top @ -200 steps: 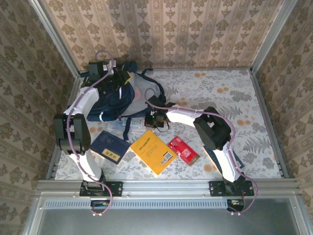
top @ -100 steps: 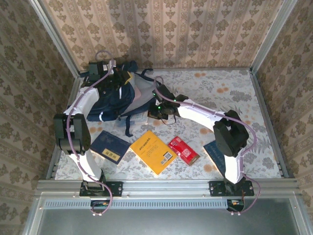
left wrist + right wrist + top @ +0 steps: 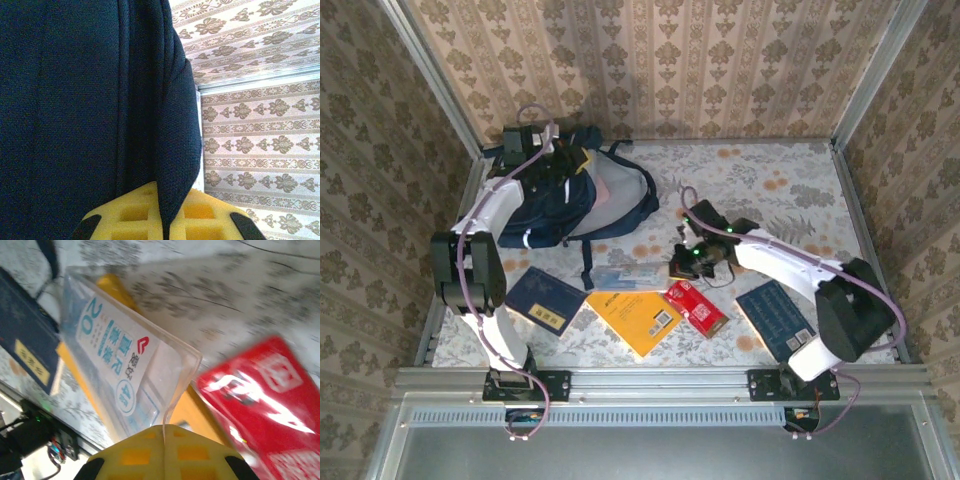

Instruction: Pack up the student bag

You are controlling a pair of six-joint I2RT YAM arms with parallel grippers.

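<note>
Pinching student bag (image 3: 75,100) fabric, left end effector (image 3: 167,200).

Student bag (image 3: 565,205) in far-left corner

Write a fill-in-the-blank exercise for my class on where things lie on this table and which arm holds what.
1. The student bag lies in the table's far ____ corner.
2. The ____ arm's fingers pinch the clear sleeve.
3. The red packet lies between the yellow book and a dark ____ book.
Missing words: left; right; blue.
</note>
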